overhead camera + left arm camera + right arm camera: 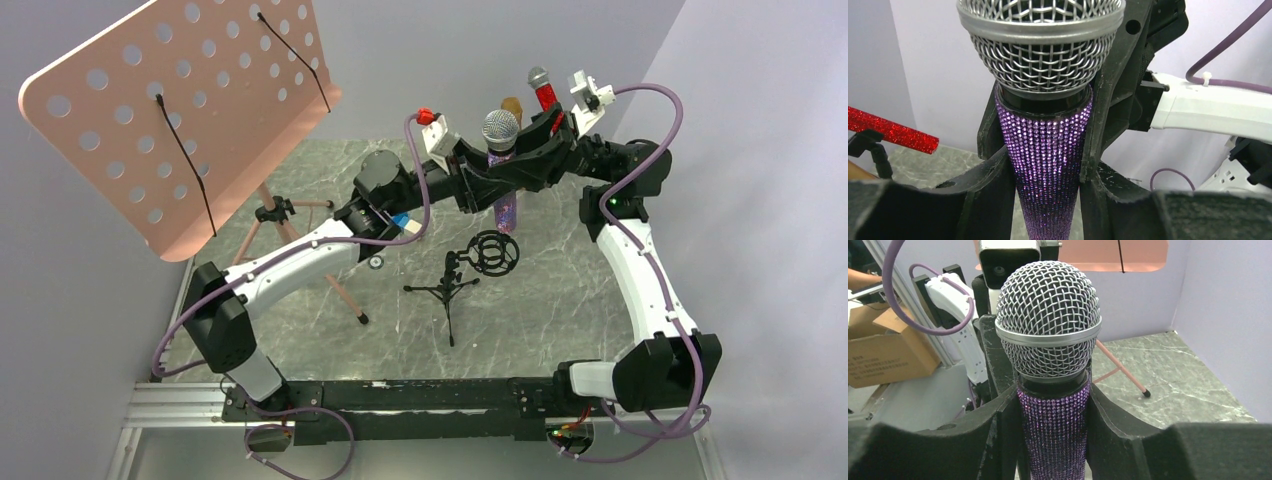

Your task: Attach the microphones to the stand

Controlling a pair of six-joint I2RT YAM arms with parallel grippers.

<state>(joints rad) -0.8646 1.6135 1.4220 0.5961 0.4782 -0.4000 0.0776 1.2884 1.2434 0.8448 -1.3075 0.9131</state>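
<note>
Purple microphone (1049, 340) stands upright, pinched by both left gripper (1048, 172) and right gripper (1051, 407).

Soft, even, fairly bright light falls from overhead. The top view is sharp throughout, with only faint, diffuse shadows on the marble bench (300, 310) and a gentle sheen on the pink perforated panel (180, 110). In both wrist views the purple microphone (1048, 145) is crisp. Its stones throw tiny sparkles, the silver grille (1048, 315) catches small highlights, and the body darkens lower down. The near fingers (923, 450) are blurred along the bottom edge.
</note>
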